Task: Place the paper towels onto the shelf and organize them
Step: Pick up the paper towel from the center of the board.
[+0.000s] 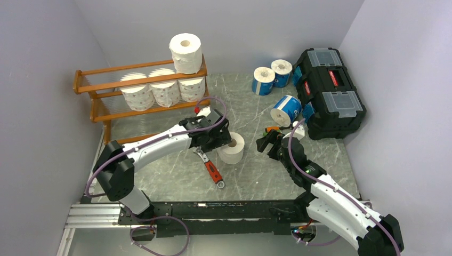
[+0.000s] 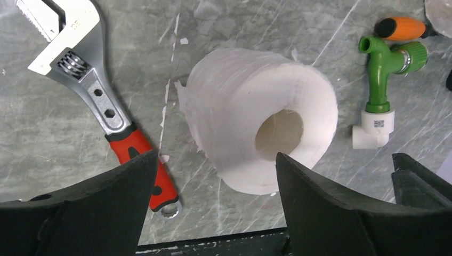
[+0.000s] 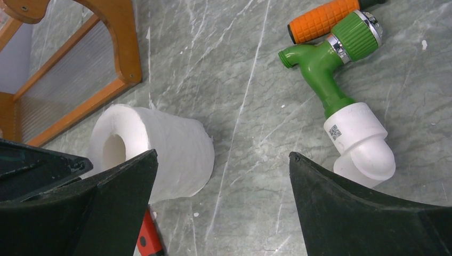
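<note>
A plain white paper towel roll (image 1: 233, 148) stands on the table; it shows in the left wrist view (image 2: 264, 120) and the right wrist view (image 3: 160, 152). My left gripper (image 1: 217, 140) is open just left of it, jaws wide, empty (image 2: 216, 165). My right gripper (image 1: 268, 144) is open and empty over bare table (image 3: 224, 160). The wooden shelf (image 1: 101, 85) at back left holds three printed rolls (image 1: 162, 90) on its middle tier and one white roll (image 1: 186, 52) on top. Three blue-wrapped rolls (image 1: 287, 110) lie near the toolbox.
A red-handled adjustable wrench (image 1: 212, 169) lies beside the white roll. A green tap fitting and a separate orange-handled tool lie near my right gripper. A black toolbox (image 1: 328, 93) stands at the back right. Walls enclose the table.
</note>
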`<action>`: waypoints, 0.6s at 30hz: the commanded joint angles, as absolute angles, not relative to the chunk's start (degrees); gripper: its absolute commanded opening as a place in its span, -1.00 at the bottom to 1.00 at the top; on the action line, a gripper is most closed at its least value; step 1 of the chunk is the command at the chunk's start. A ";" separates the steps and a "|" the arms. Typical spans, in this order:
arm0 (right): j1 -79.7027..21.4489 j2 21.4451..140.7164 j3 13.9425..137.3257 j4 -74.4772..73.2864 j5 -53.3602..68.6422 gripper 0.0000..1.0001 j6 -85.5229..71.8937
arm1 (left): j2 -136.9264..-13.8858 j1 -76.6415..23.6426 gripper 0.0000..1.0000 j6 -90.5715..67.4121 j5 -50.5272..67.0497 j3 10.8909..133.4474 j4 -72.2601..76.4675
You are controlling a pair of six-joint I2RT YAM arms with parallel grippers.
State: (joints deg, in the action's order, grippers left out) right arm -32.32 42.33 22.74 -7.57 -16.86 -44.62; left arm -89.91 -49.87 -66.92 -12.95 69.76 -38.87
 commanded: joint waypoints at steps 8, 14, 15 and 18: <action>-32.15 40.76 23.04 -6.92 -17.72 0.90 -44.65 | -93.18 -50.10 0.65 -67.61 -13.41 74.79 -39.79; -32.10 40.36 22.70 -7.09 -17.67 0.90 -44.88 | -94.27 -50.14 0.60 -68.33 -12.84 74.38 -39.76; -32.14 40.34 22.60 -7.11 -17.67 0.90 -45.05 | -94.30 -50.12 0.59 -68.41 -12.84 74.36 -39.77; -32.05 40.27 22.41 -7.07 -17.58 0.90 -45.28 | -94.39 -50.21 0.56 -68.50 -12.84 74.05 -39.56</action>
State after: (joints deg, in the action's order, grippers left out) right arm -32.32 41.12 22.74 -7.66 -16.99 -44.64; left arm -94.48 -49.87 -67.20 -13.13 72.77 -39.35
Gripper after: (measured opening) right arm 0.952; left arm 0.789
